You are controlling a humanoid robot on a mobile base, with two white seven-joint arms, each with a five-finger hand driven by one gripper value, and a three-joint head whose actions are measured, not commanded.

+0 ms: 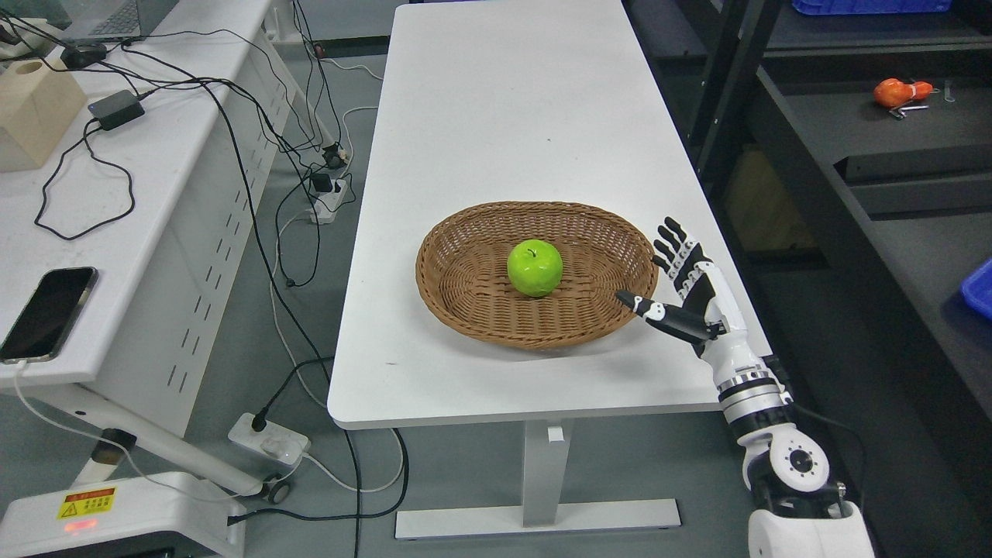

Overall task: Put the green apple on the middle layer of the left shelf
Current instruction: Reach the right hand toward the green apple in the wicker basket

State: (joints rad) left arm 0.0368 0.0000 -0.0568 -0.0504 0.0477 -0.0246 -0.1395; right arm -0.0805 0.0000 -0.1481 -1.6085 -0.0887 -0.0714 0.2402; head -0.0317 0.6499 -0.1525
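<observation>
A shiny green apple lies in the middle of an oval wicker basket on the white table. My right hand hovers at the basket's right rim, fingers spread and thumb pointing toward the apple, holding nothing. It is roughly a hand's width to the right of the apple. My left arm is out of view.
A dark shelf unit stands to the right of the table, with an orange object on one layer and blue bins. On the left stands a second white desk with cables, a phone and a power brick.
</observation>
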